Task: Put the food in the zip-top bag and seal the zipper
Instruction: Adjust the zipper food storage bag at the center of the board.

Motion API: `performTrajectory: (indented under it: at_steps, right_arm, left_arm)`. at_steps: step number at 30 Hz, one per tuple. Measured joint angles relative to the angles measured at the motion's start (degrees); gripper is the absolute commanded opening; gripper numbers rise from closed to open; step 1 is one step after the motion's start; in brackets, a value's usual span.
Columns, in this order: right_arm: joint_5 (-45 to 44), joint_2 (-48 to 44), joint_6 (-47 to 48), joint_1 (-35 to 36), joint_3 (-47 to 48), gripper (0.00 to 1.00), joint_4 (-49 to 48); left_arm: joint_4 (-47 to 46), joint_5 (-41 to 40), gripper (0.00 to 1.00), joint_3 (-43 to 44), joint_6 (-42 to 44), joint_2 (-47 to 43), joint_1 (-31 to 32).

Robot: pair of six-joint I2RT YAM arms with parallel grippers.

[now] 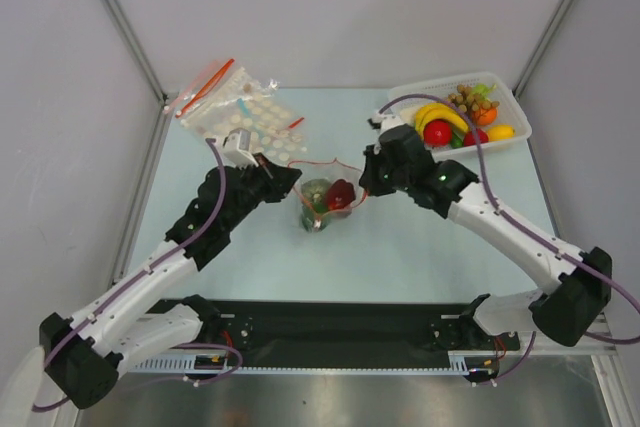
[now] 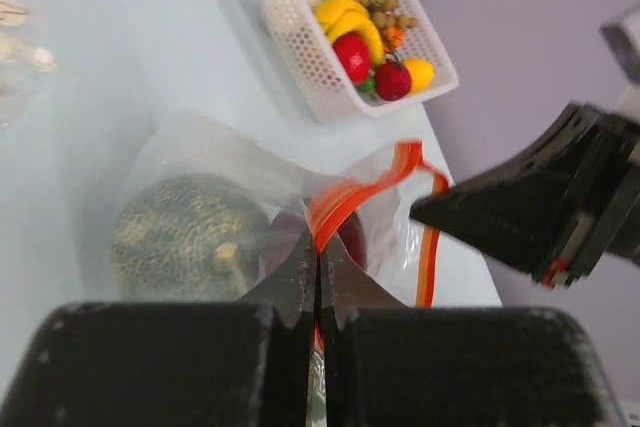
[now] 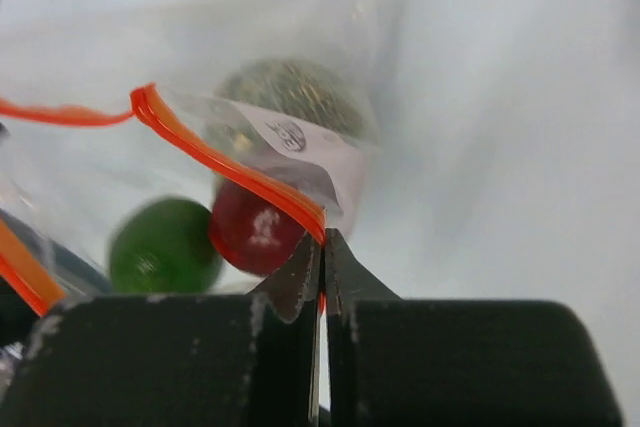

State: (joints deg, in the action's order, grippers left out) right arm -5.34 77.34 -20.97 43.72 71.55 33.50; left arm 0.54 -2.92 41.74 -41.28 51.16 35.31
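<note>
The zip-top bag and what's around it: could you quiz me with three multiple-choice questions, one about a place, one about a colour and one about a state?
1. Where does the white basket sit on the table?
A. far right corner
B. near left corner
C. middle

2. What colour is the zipper on the zip-top bag?
A. blue
B. red-orange
C. black

3. What are the left arm's fingers and the right arm's fingers doing?
A. hanging open
B. holding a banana
C. pinched shut on the zipper

Answers:
A: the top view shows the basket at the far right.
B: both wrist views show the zipper as red-orange.
C: each wrist view shows its fingers closed on the zipper.
</note>
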Motion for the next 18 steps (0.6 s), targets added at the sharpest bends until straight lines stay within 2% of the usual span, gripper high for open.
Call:
performTrajectory:
  at_steps: [5,12,16,17,18]
  right_arm:
    - [5.44,-2.03,-0.44,-6.84,3.56,0.0,-2.64]
    - [16.39,0.07,-1.6,-8.87,-3.19,0.02,-10.62]
    - [19.61,3.15,-1.92,-9.35,-3.69,0.18,-12.68]
    - [20.0,3.41,-1.9,-9.35,-3.93,0.27,-13.03]
    - [20.44,3.56,-1.86,-9.35,-4.2,0.32,-13.38]
  left_arm:
    - [-3.91,1.29,0.0,1.97,-0.11,4.87,2.58]
    - [-1.05,1.81,0.0,4.17,4.52,8.15,4.24]
    - [0.79,1.51,0.01,6.73,7.48,8.68,5.44]
    - [0.83,1.42,0.01,6.97,7.98,8.68,5.51]
    - [0.9,1.33,0.01,7.04,8.44,8.68,5.55]
